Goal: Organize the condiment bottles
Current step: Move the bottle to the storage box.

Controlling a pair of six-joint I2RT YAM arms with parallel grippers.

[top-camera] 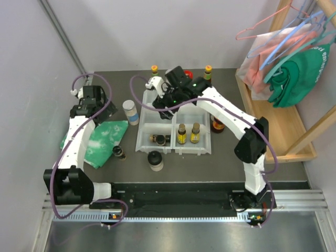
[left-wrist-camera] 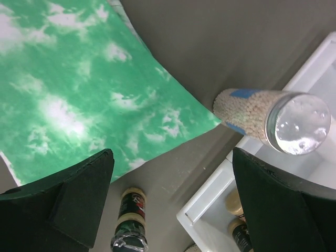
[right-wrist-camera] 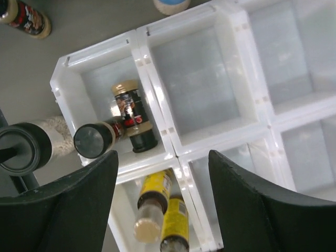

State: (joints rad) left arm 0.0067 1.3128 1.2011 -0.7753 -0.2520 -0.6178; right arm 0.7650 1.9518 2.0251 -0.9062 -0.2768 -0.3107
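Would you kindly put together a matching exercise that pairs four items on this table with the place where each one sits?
Things:
1. clear grain jar
2. yellow-labelled bottles
3. black-capped jar
4. green-white cloth

Places:
A. on the table, just before the near edge of the tray
B. spread flat, partly beneath the left arm
C. inside a near tray compartment
D. on the table, beside the tray's left wall

Pairs: 1-D; 2-C; 3-A; 4-B

Pale grey walls (top-camera: 210,26) close in the far and left sides under even light. A dark grey tabletop (top-camera: 220,163) fills the middle, with a metal rail (top-camera: 184,210) along its near edge. At right stands a wooden rack (top-camera: 286,126) hung with plastic hangers (top-camera: 294,32) and green fabric (top-camera: 299,73).
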